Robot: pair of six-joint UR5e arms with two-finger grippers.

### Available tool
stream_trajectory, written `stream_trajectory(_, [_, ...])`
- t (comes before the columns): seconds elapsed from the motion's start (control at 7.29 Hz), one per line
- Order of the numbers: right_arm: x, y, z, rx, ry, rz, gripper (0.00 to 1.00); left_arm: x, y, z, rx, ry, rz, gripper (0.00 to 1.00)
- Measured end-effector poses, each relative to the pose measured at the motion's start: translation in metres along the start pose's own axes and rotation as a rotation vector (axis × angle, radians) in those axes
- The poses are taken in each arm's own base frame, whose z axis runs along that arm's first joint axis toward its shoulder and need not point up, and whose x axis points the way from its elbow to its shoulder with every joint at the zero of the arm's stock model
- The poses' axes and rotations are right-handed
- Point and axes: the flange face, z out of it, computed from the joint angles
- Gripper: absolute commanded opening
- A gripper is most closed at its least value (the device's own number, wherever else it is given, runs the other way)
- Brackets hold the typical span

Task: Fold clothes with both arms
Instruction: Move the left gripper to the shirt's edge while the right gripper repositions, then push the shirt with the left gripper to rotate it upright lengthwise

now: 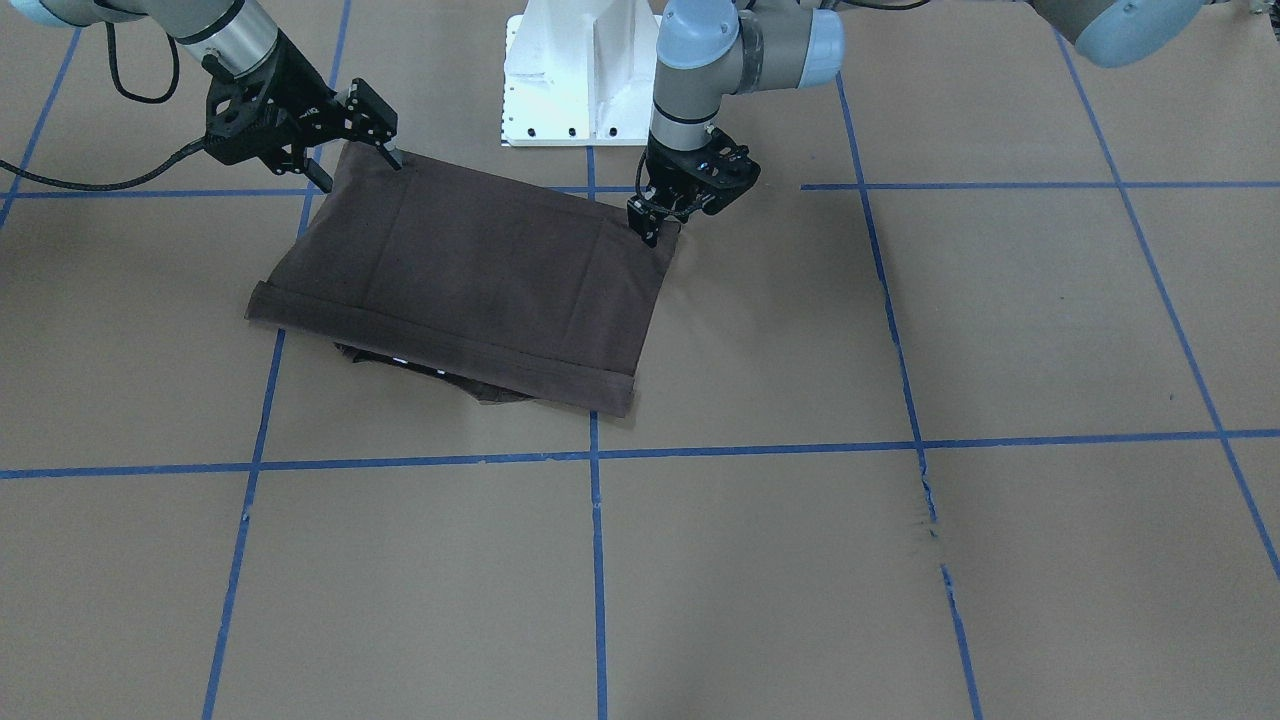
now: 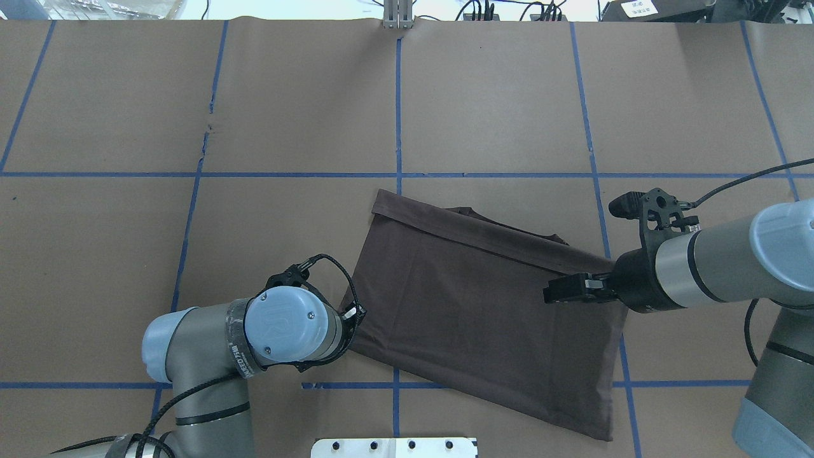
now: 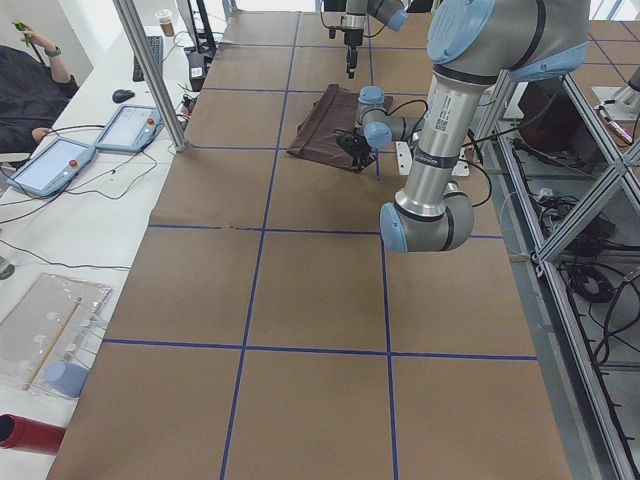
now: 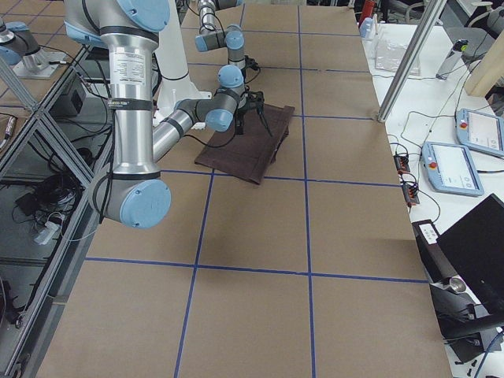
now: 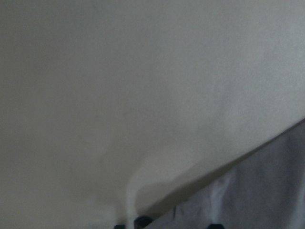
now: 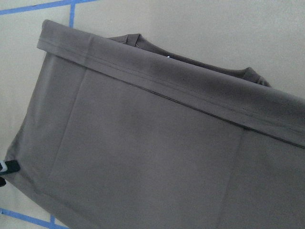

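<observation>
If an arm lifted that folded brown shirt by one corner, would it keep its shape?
Probably not: the T-shirt lies flat in soft layers, with a lower layer peeking out under its hem, so it would likely unfold and hang. It looks thin, so likely light. Pushed across the brown paper, it would probably bunch rather than slide whole.

I can read no words or numbers; the print on the left arm (image 2: 236,353) is too blurred.
</observation>
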Motion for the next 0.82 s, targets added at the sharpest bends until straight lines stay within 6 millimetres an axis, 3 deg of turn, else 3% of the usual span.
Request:
stream_trajectory(0.41, [0.002,-0.004,-0.003,0.008,0.0,0.005,1.0,0.0,-0.01,-0.008,0.007,0.009,-0.003,0.0])
stream_trajectory(0.69, [0.006,-0.006,-0.005,0.011,0.004,0.011,1.0,0.016,-0.052,-0.022,0.061,0.019,0.007,0.0])
stream_trajectory(0.82, [0.008,-0.007,-0.007,0.014,0.007,0.015,1.0,0.027,-0.088,-0.026,0.108,0.025,0.032,0.0])
